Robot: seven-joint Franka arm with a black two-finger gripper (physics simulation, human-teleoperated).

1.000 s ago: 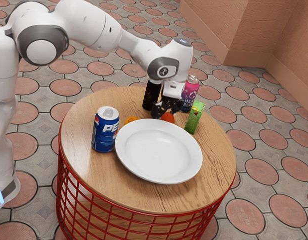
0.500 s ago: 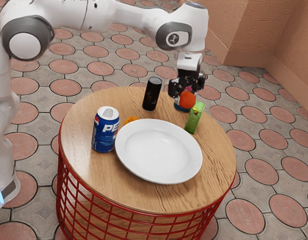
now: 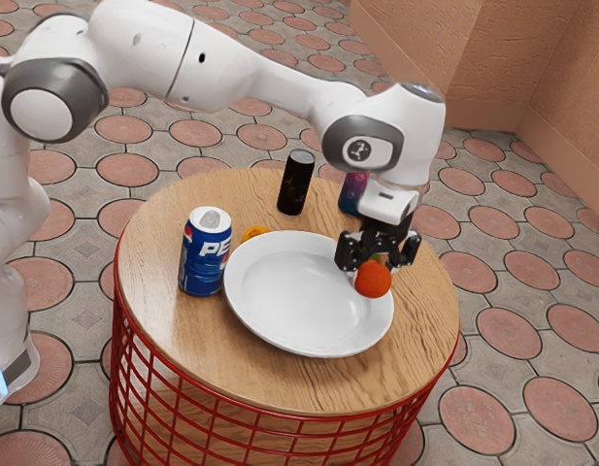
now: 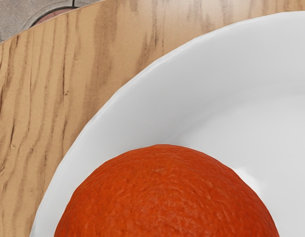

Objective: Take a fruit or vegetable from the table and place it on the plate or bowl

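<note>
A round orange fruit (image 3: 374, 280) hangs just over the white plate's (image 3: 289, 291) rim on the exterior view's right, with my gripper (image 3: 376, 264) shut on its upper part. In the wrist view the orange (image 4: 167, 197) bulges large right under my hand, above the plate's (image 4: 226, 94) sloping rim and the wooden tabletop (image 4: 43, 98). A second small orange fruit (image 3: 252, 233) lies on the table behind the plate, beside the blue can.
A blue Pepsi can (image 3: 204, 250) stands to the plate's left in the exterior view. A black can (image 3: 297, 182) and a pink can (image 3: 353, 193), partly behind my arm, stand at the back. The round wooden table (image 3: 173, 320) rests on a red wire base.
My hand has carried the orange from above the table's back, near the pink can, down and forward to the plate's right rim. The other objects have stayed put.
</note>
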